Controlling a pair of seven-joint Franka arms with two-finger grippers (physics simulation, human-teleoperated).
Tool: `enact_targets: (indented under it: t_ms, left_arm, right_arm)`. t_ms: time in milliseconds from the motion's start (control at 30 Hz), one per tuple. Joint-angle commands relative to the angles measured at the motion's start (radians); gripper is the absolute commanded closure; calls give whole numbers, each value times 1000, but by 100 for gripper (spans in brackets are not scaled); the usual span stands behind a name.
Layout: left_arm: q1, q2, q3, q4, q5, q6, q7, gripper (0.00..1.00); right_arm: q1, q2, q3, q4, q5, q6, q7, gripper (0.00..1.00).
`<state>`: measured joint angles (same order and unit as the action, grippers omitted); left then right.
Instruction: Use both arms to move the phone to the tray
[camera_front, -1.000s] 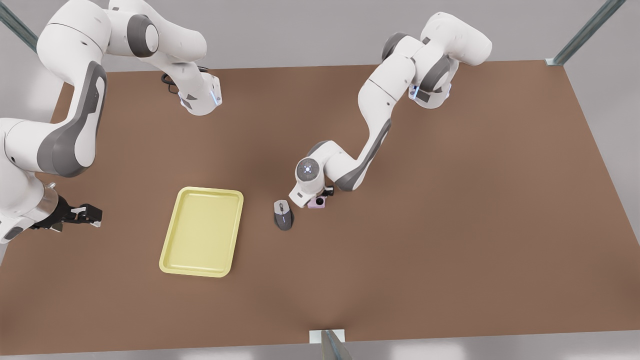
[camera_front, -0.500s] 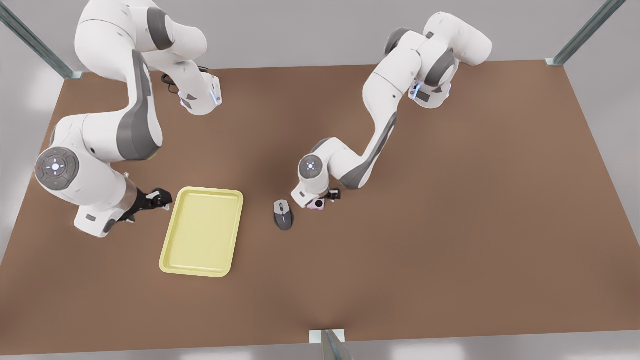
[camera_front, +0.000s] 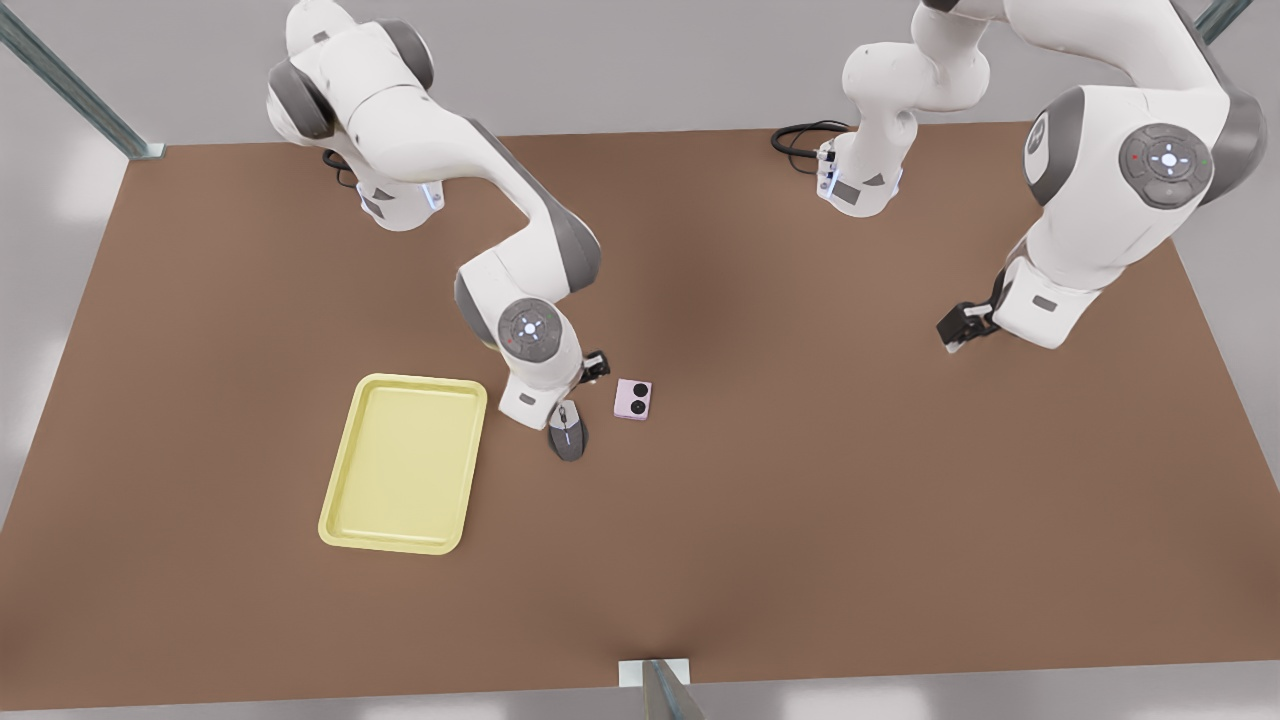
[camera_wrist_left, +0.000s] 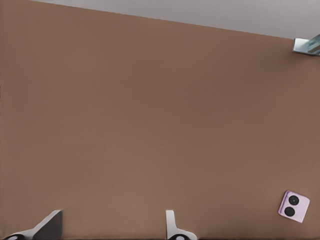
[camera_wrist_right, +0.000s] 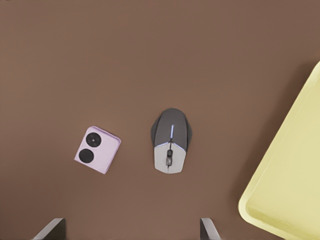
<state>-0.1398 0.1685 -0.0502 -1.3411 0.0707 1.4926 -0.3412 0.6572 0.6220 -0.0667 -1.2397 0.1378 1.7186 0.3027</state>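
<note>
The brown desk (camera_front: 850, 500) carries everything, with both arm bases bolted along its far edge. The arm on the front view's left reaches out over the middle of the desk; the arm on the front view's right is drawn back toward the right side, well apart from the objects.

The pale yellow tray (camera_front: 404, 463) lies flat on the desk on the front view's left, its raised rim all round and nothing inside it. One rounded corner of it also shows in the right wrist view (camera_wrist_right: 287, 180).

The right gripper (camera_front: 592, 368) hangs above the desk between the tray and the phone, just to the far side of the mouse. Its wrist view looks straight down on mouse and phone, and its two fingertips (camera_wrist_right: 50, 229) stand wide apart with nothing between them.

The left gripper (camera_front: 958, 328) is out over bare desk on the front view's right. Its fingertips (camera_wrist_left: 172, 225) are likewise spread and hold nothing.

The grey computer mouse (camera_front: 567, 430) sits on the desk just right of the tray, apart from it.

The phone (camera_front: 633, 399), a small pale pink slab, lies flat on the desk with its two black circles facing up, just right of the mouse and not touching it. No gripper touches it, and it is outside the tray.
</note>
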Motion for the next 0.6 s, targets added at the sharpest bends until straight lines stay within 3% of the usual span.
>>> enact_targets:
  t_ms: [0, 167, 333, 567]
  left_arm:
    - [-1, -1, 0, 0, 12, -65, 338, 0]
    - [-1, 13, 0, -1, 11, -63, 327, 0]
    - [-6, 23, -2, -3, 11, -75, 317, 0]
    - [-14, 37, -2, -1, 12, -75, 287, 0]
  right_arm:
    - [33, 38, -1, 2, 3, 147, 748, 0]
    - [51, 31, 12, 22, 3, 174, 887, 0]
    - [94, 160, 84, 115, -41, 253, 1093, 0]
    - [125, 222, 79, 56, -93, 297, 1145, 0]
